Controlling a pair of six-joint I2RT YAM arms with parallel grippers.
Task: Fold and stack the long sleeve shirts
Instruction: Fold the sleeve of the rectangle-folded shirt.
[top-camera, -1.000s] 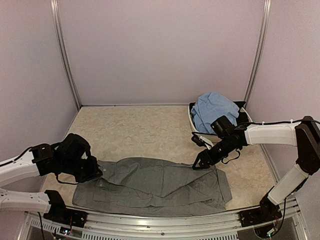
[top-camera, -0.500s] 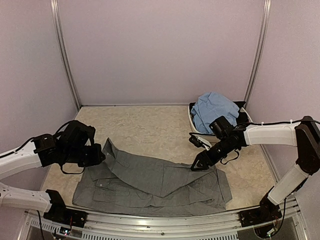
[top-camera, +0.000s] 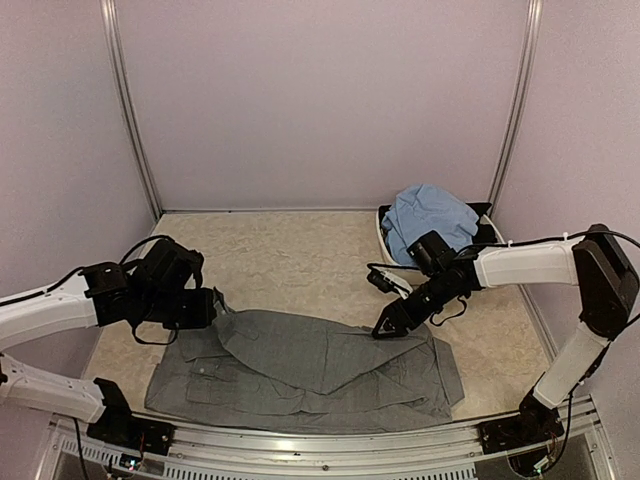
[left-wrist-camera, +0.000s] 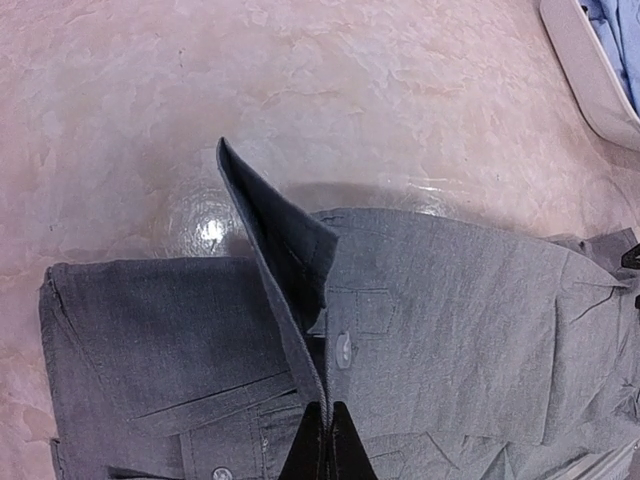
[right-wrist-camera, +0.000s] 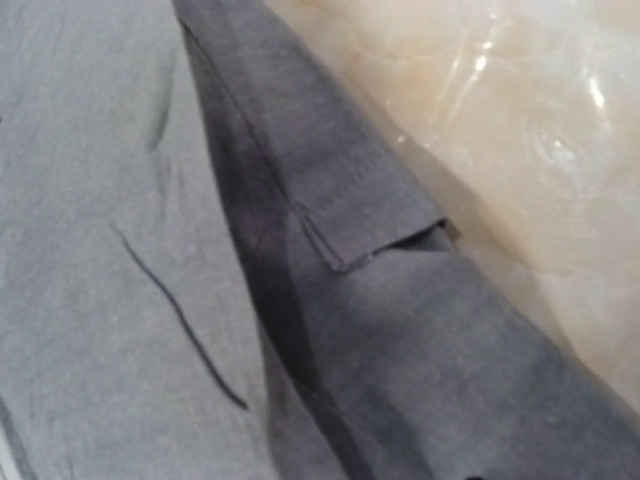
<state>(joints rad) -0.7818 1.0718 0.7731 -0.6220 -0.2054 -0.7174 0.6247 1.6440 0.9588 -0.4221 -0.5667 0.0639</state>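
Left gripper (top-camera: 210, 306) pinched tight on the grey shirt (top-camera: 330, 365), lifting a fold centre-left.
Right gripper (top-camera: 385, 328) sits at the shirt's upper-right edge; it is still open.

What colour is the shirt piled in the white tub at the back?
Light blue. The shirt in the white tub shows best in the top view.

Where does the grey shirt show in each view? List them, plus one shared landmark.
Top external: grey shirt spread low in the centre.
Left wrist: fills the lower half, a fold pinched in the left gripper.
Right wrist: covers the left and bottom of the frame.
Shared landmark: the marbled beige table.
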